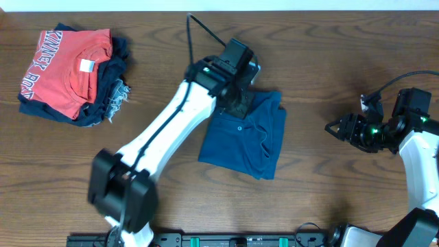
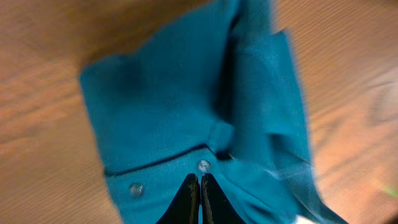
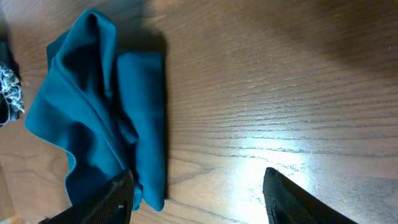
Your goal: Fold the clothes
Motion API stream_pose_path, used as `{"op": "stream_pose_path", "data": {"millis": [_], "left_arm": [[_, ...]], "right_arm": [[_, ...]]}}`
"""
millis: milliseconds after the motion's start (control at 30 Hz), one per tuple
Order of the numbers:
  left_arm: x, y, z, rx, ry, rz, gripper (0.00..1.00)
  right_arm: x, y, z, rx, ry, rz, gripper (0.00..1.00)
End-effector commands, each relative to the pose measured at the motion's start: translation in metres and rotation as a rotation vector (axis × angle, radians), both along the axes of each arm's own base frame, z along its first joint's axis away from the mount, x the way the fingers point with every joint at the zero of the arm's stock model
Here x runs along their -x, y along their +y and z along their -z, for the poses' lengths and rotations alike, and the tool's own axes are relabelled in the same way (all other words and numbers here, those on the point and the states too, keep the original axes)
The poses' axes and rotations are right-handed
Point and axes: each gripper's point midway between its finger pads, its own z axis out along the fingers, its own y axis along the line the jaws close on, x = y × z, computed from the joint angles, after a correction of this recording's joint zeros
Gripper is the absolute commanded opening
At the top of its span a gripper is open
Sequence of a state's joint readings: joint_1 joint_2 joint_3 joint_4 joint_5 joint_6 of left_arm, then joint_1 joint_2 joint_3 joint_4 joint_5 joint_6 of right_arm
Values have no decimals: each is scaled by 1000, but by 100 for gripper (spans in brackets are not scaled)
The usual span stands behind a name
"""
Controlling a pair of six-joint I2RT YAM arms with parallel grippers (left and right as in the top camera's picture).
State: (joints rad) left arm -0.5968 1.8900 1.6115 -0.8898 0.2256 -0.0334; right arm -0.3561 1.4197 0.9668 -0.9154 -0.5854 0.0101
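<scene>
Left wrist: left gripper (image 2: 199, 180) pinches teal shirt (image 2: 174, 99), jaws nearly together.

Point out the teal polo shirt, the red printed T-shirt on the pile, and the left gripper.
teal polo shirt (image 1: 250, 140), overhead view, on its flat body fabric.
red printed T-shirt (image 1: 58, 72), overhead view, on its back panel atop the pile.
left gripper (image 2: 199, 182), left wrist view, between its closed fingertips.

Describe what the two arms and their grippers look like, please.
Both arms have white links with black joints. The left arm has a black cable looping off its wrist, and the left gripper has thin black fingers. The right arm trails a second cable, also black, with small green lights glowing beside the black right gripper.
</scene>
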Motion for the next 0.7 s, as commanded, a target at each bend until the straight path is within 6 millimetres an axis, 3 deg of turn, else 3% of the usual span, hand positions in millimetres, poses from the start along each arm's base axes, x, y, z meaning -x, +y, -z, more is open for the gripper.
{"op": "stream_pose_path", "data": {"millis": [0,100,233,367,433,533,667], "left_arm": [[10,-1,48,-68,103,1,6],[28,-30,62,13,181,76,6],[64,-86,41,205,238,218,6],[97,-115,28,227,220,324,6],[103,-115,28,177,185,338,6],[97,-104,22,102,116,315,6],[68,-65,-8,-12,-15,207,8]], "right_arm": [[-1,1,0,-10,-12,-14,64],[-1,1,0,-9,-15,-14,64],[-1,1,0,-9,-15,-14,64],[-1,1,0,-10,-15,-14,63],[-1,1,0,-10,-14,-14,64],[0,1,0,-11,-11,-14,64],[0,1,0,-12,-9,-14,64]]}}
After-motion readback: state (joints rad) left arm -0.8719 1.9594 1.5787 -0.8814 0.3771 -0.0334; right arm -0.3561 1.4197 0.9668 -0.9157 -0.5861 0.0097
